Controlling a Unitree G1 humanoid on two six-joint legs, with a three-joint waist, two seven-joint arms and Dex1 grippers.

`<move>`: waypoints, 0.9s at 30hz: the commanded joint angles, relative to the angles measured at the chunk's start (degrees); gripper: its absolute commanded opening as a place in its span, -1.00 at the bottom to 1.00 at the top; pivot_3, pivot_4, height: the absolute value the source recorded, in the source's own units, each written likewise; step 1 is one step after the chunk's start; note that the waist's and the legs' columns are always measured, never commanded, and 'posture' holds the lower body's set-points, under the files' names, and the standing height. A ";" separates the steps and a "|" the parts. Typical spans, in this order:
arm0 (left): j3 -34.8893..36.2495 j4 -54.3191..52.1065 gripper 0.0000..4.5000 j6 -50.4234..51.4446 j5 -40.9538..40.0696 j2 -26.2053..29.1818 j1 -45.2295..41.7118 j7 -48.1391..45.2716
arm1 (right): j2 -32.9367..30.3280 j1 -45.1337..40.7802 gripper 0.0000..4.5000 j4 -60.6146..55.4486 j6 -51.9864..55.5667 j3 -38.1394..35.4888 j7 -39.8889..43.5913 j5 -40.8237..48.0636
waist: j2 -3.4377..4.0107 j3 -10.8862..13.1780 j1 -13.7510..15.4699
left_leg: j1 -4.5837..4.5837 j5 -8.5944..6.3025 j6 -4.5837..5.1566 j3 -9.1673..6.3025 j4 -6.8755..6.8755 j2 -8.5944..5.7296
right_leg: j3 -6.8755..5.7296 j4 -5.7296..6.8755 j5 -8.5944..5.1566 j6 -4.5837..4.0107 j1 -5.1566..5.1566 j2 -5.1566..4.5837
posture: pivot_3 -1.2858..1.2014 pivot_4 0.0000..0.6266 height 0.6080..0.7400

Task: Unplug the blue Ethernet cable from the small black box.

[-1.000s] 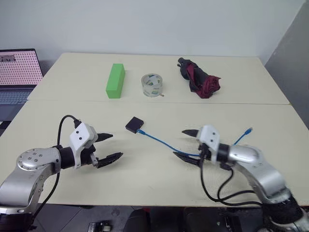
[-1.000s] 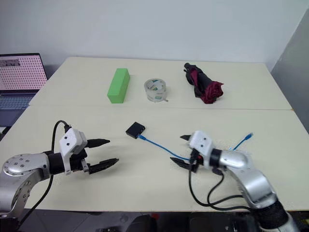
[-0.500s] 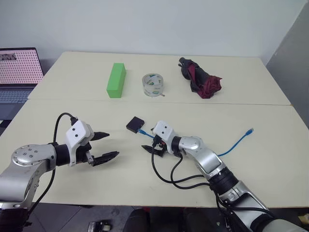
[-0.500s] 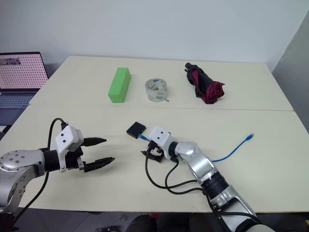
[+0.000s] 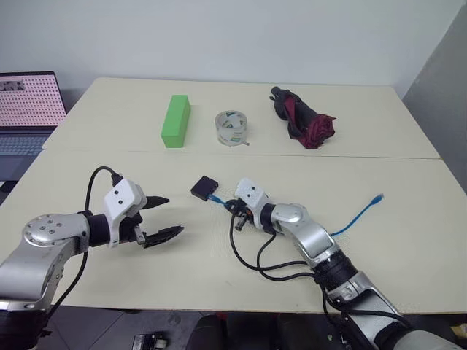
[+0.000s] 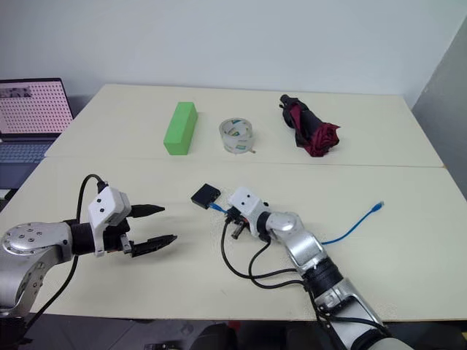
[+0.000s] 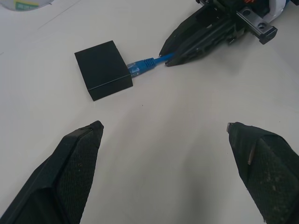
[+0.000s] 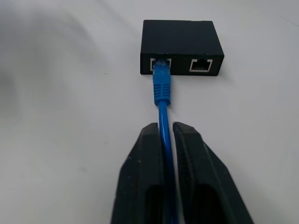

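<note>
The small black box lay flat on the cream worktop, with the blue Ethernet cable plugged into one of its two side ports. The right end effector had its two black fingers pinched shut on the cable just behind the plug boot. The cable's free end lay well off to the right. The left end effector hovered wide open and empty, near the box.
</note>
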 commanded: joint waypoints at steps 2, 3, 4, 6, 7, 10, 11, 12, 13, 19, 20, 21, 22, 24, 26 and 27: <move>-0.32 -1.33 1.00 -0.28 -0.17 0.51 -1.30 -0.34 | -9.77 7.68 -0.99 -15.10 5.06 -3.97 4.15 1.28 | 0.00 0.00 0.32 | -0.02 -0.01 0.01 -0.02 0.00 -0.01 | 0.00 -0.02 0.00 0.00 0.02 -0.01 | 0.03 -0.52 1.00; -0.59 -1.42 1.00 -0.14 -0.31 0.37 -1.42 -0.39 | -12.06 9.45 -0.99 -18.08 5.99 -4.32 5.11 1.48 | 0.00 0.00 0.32 | -0.03 -0.01 0.01 -0.04 0.01 -0.04 | -0.01 -0.06 0.00 0.00 0.05 -0.02 | 0.03 -0.52 1.00; -0.92 -1.54 1.00 -0.05 -0.38 0.19 -1.57 -0.38 | -14.07 10.91 -0.99 -20.56 6.76 -4.54 5.90 1.63 | 0.00 0.00 0.30 | -0.03 -0.01 0.02 -0.05 0.01 -0.04 | 0.00 -0.07 0.00 0.00 0.08 -0.03 | 0.03 -0.52 1.00; -1.88 -1.89 1.00 0.01 -0.44 -0.20 -1.93 -0.46 | -17.96 13.77 -0.99 -25.62 8.46 -5.21 7.28 2.38 | 0.01 0.00 0.17 | -0.01 -0.10 0.18 -0.03 0.01 -0.04 | 0.01 -0.12 0.00 0.00 0.11 -0.03 | 0.03 -0.52 1.00; -2.48 -2.16 1.00 0.20 -0.63 -0.53 -2.29 -0.49 | -19.40 15.03 -0.99 -28.19 10.02 -5.92 7.84 3.28 | 0.01 0.01 0.16 | 0.00 -0.11 0.20 -0.04 0.00 -0.03 | 0.00 -0.12 0.00 0.00 0.11 -0.02 | 0.03 -0.52 1.00; -4.13 -2.87 1.00 0.67 -1.15 -1.27 -3.25 -0.64 | -20.93 16.77 -0.99 -32.39 13.47 -7.12 7.97 5.23 | 0.02 0.01 0.13 | 0.03 -0.12 0.22 -0.05 0.00 0.00 | 0.01 -0.10 0.00 0.00 0.13 0.03 | 0.03 -0.52 1.00; -4.59 -3.13 1.00 0.91 -1.37 -1.49 -3.51 -0.72 | -20.83 16.93 -0.89 -32.87 14.48 -7.28 7.77 5.83 | 0.02 0.01 0.12 | 0.03 -0.12 0.22 -0.05 0.00 0.00 | 0.01 -0.10 0.00 0.00 0.13 0.04 | 0.03 -0.52 1.00; -5.12 -3.58 1.00 1.24 -1.69 -1.68 -3.77 -0.94 | -20.63 17.00 -0.79 -32.68 14.60 -7.25 7.14 5.65 | 0.02 0.01 0.09 | 0.03 -0.12 0.22 -0.05 0.00 0.00 | 0.01 -0.10 0.00 0.00 0.13 0.05 | 0.03 -0.52 1.00; -5.64 -3.91 1.00 1.45 -1.85 -1.69 -3.95 -1.23 | -20.41 17.04 -0.75 -32.33 14.63 -6.98 6.85 5.54 | 0.02 0.01 0.08 | 0.03 -0.12 0.21 -0.04 0.00 0.00 | 0.02 -0.10 0.00 0.00 0.13 0.05 | 0.03 -0.52 1.00; -6.60 -5.36 1.00 2.22 -2.99 -0.84 -3.29 -3.23 | -16.07 15.79 -0.14 -31.79 17.28 -7.25 3.45 6.13 | 0.03 0.02 0.04 | 0.03 -0.10 0.18 -0.05 0.00 0.01 | 0.03 -0.10 0.00 0.00 0.11 0.06 | 0.03 -0.52 1.00; -6.75 -6.08 1.00 2.39 -3.29 -0.75 -2.90 -3.61 | -15.49 15.55 -0.05 -31.63 17.56 -7.11 3.35 6.23 | 0.03 0.02 0.03 | 0.03 -0.10 0.18 -0.05 0.00 0.01 | 0.02 -0.10 0.00 0.00 0.12 0.07 | 0.03 -0.52 1.00; -6.82 -6.60 1.00 2.55 -3.47 -0.72 -2.64 -3.87 | -15.13 15.37 -0.05 -31.50 17.75 -6.99 3.21 6.27 | 0.03 0.02 0.03 | 0.02 -0.09 0.17 -0.05 0.00 0.00 | 0.03 -0.11 0.00 0.00 0.12 0.06 | 0.03 -0.52 1.00; -7.01 -7.14 1.00 2.74 -3.69 -0.87 -2.48 -3.90 | -14.72 15.06 -0.05 -31.02 17.77 -6.67 2.97 6.25 | 0.03 0.02 0.04 | 0.02 -0.09 0.17 -0.04 0.00 -0.01 | 0.05 -0.12 0.00 0.00 0.14 0.06 | 0.03 -0.52 1.00; -7.44 -7.75 1.00 2.90 -3.70 -1.27 -2.46 -3.69 | -13.98 14.40 -0.05 -29.84 17.56 -6.00 2.45 6.07 | 0.03 0.02 0.06 | 0.03 -0.09 0.17 -0.04 0.01 -0.01 | 0.05 -0.13 0.00 0.00 0.14 0.06 | 0.03 -0.52 1.00; -7.97 -8.07 1.00 3.19 -3.76 -1.87 -2.76 -3.35 | -12.93 13.35 -0.05 -27.43 16.77 -5.28 1.87 5.47 | 0.03 0.02 0.07 | 0.03 -0.10 0.18 -0.05 0.01 -0.01 | 0.04 -0.13 0.00 0.00 0.14 0.06 | 0.03 -0.52 1.00; -8.27 -8.02 1.00 3.24 -3.69 -2.14 -2.99 -3.20 | -12.50 12.82 -0.05 -26.13 16.35 -5.02 1.72 5.25 | 0.03 0.01 0.05 | 0.04 -0.10 0.18 -0.05 0.01 -0.02 | 0.04 -0.13 0.00 0.00 0.15 0.06 | 0.03 -0.52 1.00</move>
